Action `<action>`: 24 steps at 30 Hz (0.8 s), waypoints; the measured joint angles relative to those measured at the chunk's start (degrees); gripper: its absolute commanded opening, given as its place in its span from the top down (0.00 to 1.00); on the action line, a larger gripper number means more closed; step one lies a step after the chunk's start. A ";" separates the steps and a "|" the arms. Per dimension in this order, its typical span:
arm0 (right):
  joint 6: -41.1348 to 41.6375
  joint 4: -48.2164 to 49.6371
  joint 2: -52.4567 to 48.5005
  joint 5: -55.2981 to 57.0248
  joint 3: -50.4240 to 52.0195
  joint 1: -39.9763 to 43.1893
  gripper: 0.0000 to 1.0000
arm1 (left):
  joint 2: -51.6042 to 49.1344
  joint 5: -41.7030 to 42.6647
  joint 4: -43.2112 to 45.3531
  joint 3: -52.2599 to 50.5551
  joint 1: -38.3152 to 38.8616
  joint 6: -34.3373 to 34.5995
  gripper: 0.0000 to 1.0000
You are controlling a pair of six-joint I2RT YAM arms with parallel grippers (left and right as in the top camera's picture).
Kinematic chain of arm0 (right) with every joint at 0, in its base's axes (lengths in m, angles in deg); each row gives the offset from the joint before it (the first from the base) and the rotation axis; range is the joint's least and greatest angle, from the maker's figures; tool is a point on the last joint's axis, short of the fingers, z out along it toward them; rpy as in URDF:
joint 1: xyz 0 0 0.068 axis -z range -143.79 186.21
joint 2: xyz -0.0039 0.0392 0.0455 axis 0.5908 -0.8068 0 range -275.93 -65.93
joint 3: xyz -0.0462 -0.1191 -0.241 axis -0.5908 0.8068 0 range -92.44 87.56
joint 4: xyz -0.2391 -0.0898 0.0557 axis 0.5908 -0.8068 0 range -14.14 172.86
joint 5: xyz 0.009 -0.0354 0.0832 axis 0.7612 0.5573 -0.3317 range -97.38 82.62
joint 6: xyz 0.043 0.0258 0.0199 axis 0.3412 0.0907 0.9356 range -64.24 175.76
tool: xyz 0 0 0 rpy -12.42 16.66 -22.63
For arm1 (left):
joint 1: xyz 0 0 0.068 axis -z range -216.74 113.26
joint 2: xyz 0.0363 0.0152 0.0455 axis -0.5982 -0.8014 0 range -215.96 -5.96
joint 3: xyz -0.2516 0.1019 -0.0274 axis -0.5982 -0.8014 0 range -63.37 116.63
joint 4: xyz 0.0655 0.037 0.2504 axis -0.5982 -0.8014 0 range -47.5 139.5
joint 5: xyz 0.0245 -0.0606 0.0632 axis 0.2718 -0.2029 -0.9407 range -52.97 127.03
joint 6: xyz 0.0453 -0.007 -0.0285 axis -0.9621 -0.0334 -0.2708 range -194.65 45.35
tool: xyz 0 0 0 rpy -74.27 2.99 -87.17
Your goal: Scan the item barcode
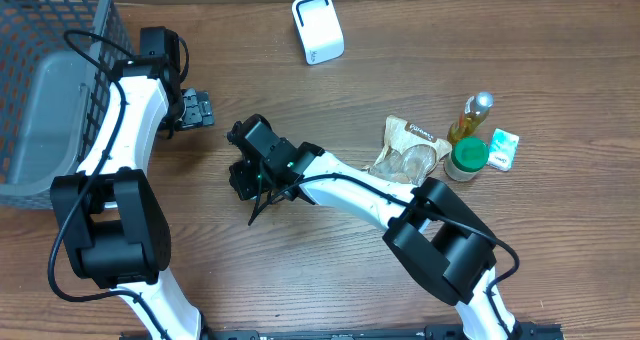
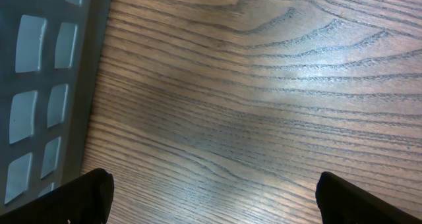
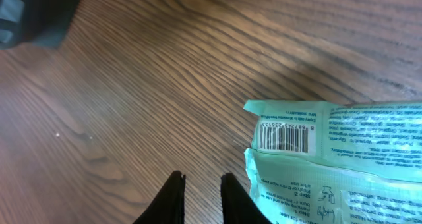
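Green packet (image 3: 343, 165) is seen only in the right wrist view, lying flat on the wooden table (image 1: 330, 280) with its barcode (image 3: 283, 137) facing up and fully exposed. The packet is placed just beside the right gripper (image 3: 201, 184), on the outer side of one finger and not between the two. The right gripper's fingers are brought almost together, only a thin strip of wood is seen in the gap, and nothing is clamped. In the overhead view the right gripper (image 1: 245, 175) is found near the table's middle and the packet cannot be made out there, probably hidden under the arm. The left gripper (image 2: 211, 197) is held with fingers spread wide apart over bare wood, nothing between them, and a grey basket (image 2: 39, 85) is seen just beside it. A white device (image 1: 318, 27) is stood at the far edge, well apart from both grippers. A brown bag (image 1: 405, 148), a bottle (image 1: 470, 117), a green-lidded jar (image 1: 467, 158) and a small mint box (image 1: 503, 148) are grouped on the right side.
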 measured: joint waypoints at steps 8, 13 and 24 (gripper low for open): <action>0.02 -0.85 -2.08 2.73 0.04 0.00 0.86 | 0.00 0.00 0.00 0.00 0.00 0.00 0.00; 0.00 -2.29 -2.08 3.89 0.04 0.17 0.89 | 0.00 0.00 0.00 0.00 0.00 0.00 0.00; 0.35 -4.20 -2.08 3.17 0.04 3.87 0.90 | 0.00 0.00 0.00 0.00 0.00 0.00 0.00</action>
